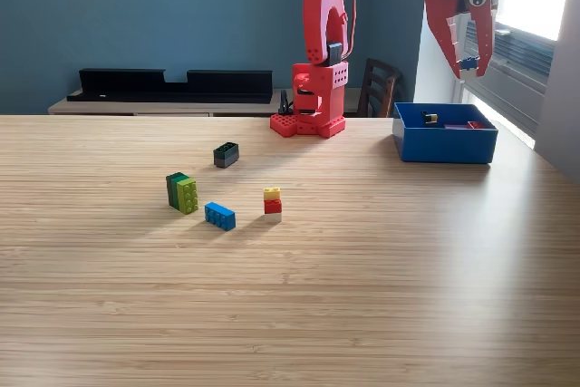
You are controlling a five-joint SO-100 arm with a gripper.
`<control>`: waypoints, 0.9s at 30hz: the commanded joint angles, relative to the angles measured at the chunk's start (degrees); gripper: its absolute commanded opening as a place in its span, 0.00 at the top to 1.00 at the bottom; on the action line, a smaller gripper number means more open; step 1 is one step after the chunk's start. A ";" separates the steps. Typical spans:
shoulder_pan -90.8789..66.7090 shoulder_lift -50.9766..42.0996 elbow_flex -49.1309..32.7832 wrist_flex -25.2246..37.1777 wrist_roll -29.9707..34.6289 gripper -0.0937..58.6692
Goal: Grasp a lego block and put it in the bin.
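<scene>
Tool: the red tool hangs high above the blue bin, its fingers nearly shut and pointing down; a small blue block is gripped near the tips.
Bin: a shallow rectangular blue box with low walls at the exterior view's right, on the table; a small dark piece and a red piece lie inside it.
Blocks on the table: four groups, all well apart from the bin, towards the exterior view's left and centre.
Dark block: a dark green-black brick, nearest the arm base.
Green pair: a dark green and lime brick standing together.
Blue block: a blue brick lying flat, just right of the green pair.
Stack: yellow on red on white, upright and narrow.
Step in hand, as I judge it: the tool is over the bin with a block still gripped, so the next move is to release it.
How to do it well: let go over the bin, then choose the dark block or the blue one, each standing clear of its neighbours; come down from above with fingers wide, straddle the short sides, close squarely, lift straight.
Risk: the stack looks tippy; a sideways nudge would likely topple it.
</scene>
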 commanded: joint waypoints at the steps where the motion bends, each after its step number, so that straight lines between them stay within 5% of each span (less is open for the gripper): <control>1: -4.22 -1.32 -0.26 1.14 -1.14 1.00; 11: -7.56 -17.23 -6.68 3.08 -1.05 0.98; 15: -7.73 -20.21 -10.20 5.89 -2.37 0.48; 18: -7.65 -20.92 -11.60 7.12 -2.64 0.38; 22: -6.86 -20.83 -13.45 8.79 -2.90 0.42; 27: -0.62 -20.83 -17.40 9.49 -0.62 0.77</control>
